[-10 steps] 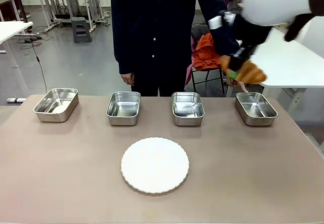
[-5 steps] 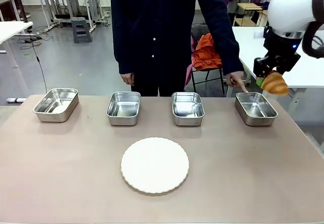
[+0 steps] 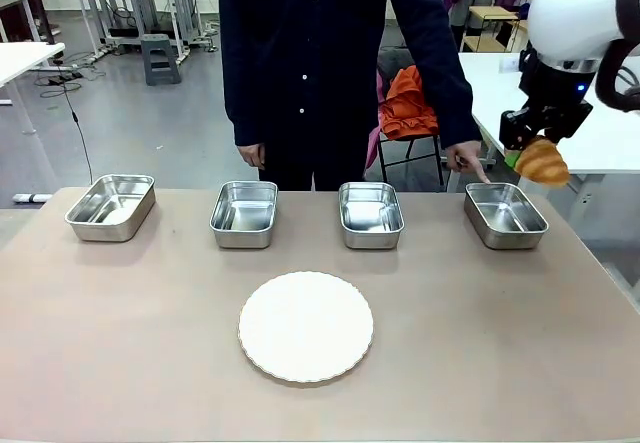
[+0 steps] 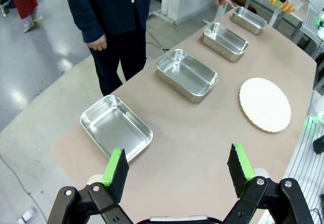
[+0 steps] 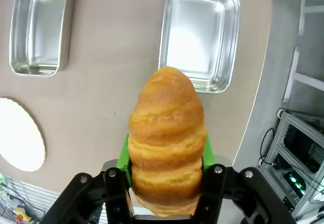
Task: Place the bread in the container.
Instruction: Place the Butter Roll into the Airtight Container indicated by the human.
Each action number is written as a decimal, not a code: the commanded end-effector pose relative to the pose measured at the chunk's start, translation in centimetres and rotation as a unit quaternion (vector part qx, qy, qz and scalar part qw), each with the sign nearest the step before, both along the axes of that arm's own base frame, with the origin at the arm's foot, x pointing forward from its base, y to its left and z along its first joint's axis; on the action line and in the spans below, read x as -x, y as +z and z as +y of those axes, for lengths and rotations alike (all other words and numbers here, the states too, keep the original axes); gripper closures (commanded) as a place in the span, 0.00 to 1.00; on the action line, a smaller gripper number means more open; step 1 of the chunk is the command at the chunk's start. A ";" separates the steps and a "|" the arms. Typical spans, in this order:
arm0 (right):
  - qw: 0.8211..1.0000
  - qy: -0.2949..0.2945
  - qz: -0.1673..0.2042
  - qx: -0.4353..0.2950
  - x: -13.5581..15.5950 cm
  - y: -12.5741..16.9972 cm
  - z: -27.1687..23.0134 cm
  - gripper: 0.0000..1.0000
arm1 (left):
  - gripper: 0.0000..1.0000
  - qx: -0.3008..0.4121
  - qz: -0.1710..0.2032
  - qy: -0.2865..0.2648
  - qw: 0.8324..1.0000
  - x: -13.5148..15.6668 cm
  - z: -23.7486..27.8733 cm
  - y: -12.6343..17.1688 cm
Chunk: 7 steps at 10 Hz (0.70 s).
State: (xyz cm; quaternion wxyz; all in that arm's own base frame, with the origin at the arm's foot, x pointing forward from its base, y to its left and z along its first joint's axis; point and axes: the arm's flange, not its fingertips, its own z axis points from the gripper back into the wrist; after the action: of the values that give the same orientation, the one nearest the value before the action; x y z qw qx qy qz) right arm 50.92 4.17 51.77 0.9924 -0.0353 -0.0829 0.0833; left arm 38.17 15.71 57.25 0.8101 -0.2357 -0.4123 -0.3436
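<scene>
A: Why is a finger pointed at the container point(image 3: 505, 213), right of centre in the front view?
B: It is judged the chosen tray.
A: And the bread point(image 3: 541, 161)?
B: It is clamped in the right gripper point(image 3: 530, 153) at the upper right, above that tray (not yet released). The left gripper point(image 4: 178, 166) is spread, empty.

Even, bright overhead light is seen throughout, and only soft shadows are cast on the matte brown tabletop point(image 3: 150, 343). Pale glare is reflected in the shallow stainless-steel trays point(image 3: 243, 213). Straight edges are bowed in both wrist views, and the near golden-brown croissant point(image 5: 167, 138) is rendered slightly soft.
</scene>
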 end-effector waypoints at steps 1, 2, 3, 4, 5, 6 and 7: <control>0.999 -0.036 -0.002 -0.022 -2.4 -1.2 -1.9 0.45 | 0.00 0.002 -0.003 -0.001 1.000 0.1 -0.1 0.1; 0.999 -0.037 -0.005 -0.031 -3.9 -2.5 -2.7 0.45 | 0.00 0.002 -0.003 -0.001 1.000 0.1 -0.1 0.1; 0.998 -0.043 -0.005 -0.036 -5.1 -3.9 -3.5 0.45 | 0.00 0.002 -0.003 -0.001 1.000 0.1 -0.1 0.1; 0.998 -0.047 -0.004 -0.035 -6.2 -5.3 -4.2 0.45 | 0.00 0.002 -0.003 -0.001 1.000 0.1 -0.1 0.1; 0.998 -0.048 -0.008 -0.045 -7.3 -6.7 -4.8 0.45 | 0.00 0.002 -0.003 -0.001 1.000 0.1 -0.1 0.1; 0.998 -0.046 -0.005 -0.054 -8.2 -8.4 -5.2 0.45 | 0.00 0.002 -0.003 -0.001 1.000 0.1 -0.1 0.1; 0.997 -0.045 -0.008 -0.055 -8.6 -10.0 -5.5 0.45 | 0.00 0.002 -0.003 -0.001 1.000 0.1 -0.1 0.1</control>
State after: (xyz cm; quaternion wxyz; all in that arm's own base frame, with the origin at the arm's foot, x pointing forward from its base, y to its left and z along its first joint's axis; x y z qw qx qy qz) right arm 58.84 -0.86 41.87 0.9963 0.0002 -0.0833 0.0216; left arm 38.17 15.71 57.24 0.8102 -0.2358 -0.4123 -0.3436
